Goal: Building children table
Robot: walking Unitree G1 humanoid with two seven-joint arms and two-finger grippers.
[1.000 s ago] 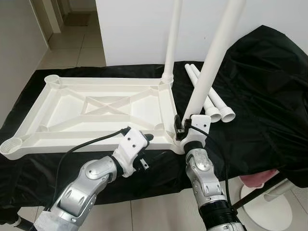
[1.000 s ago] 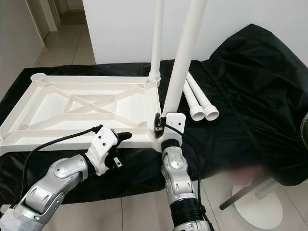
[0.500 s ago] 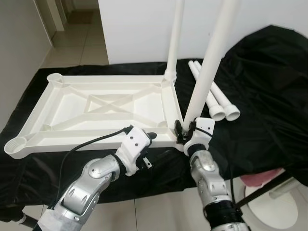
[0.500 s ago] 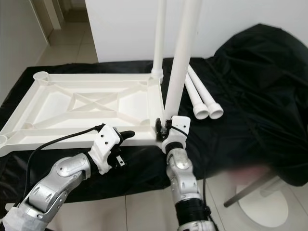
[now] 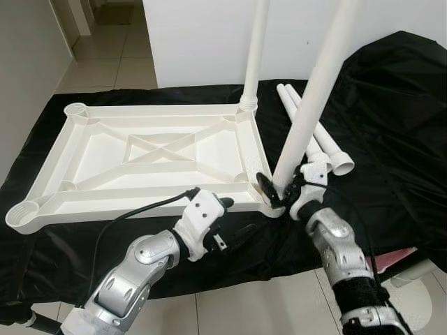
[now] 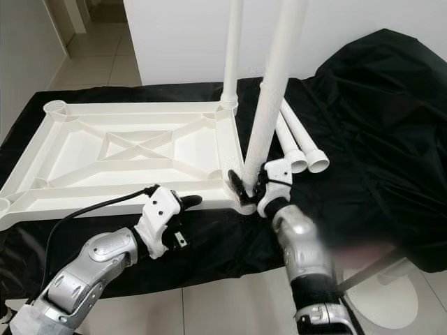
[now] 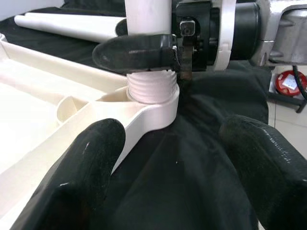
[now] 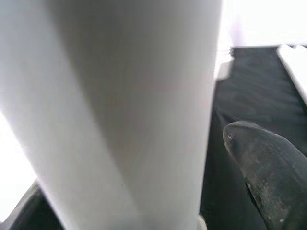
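Observation:
A white plastic table top (image 5: 140, 199) lies upside down on a black cloth. One white leg (image 5: 255, 49) stands upright in its far right corner. A second leg (image 5: 318, 98) stands in the near right corner, its threaded end (image 7: 151, 91) sitting in the corner socket. My right gripper (image 5: 281, 188) is open around this leg just above the thread; one black finger (image 7: 134, 50) lies across it. My left gripper (image 5: 222, 222) is open and holds nothing, low over the cloth beside the table top's front edge, a short way left of that corner.
Two loose white legs (image 5: 325, 143) lie side by side on the black cloth (image 5: 391, 139) right of the table top. A white wall stands behind. Tiled floor (image 5: 230, 314) runs along the near side, with a white round base (image 6: 391, 300) at the lower right.
My right wrist has swung round to the right side of the near leg with the fingers open around it. The left gripper keeps its place by the front edge. The camera has shifted slightly.

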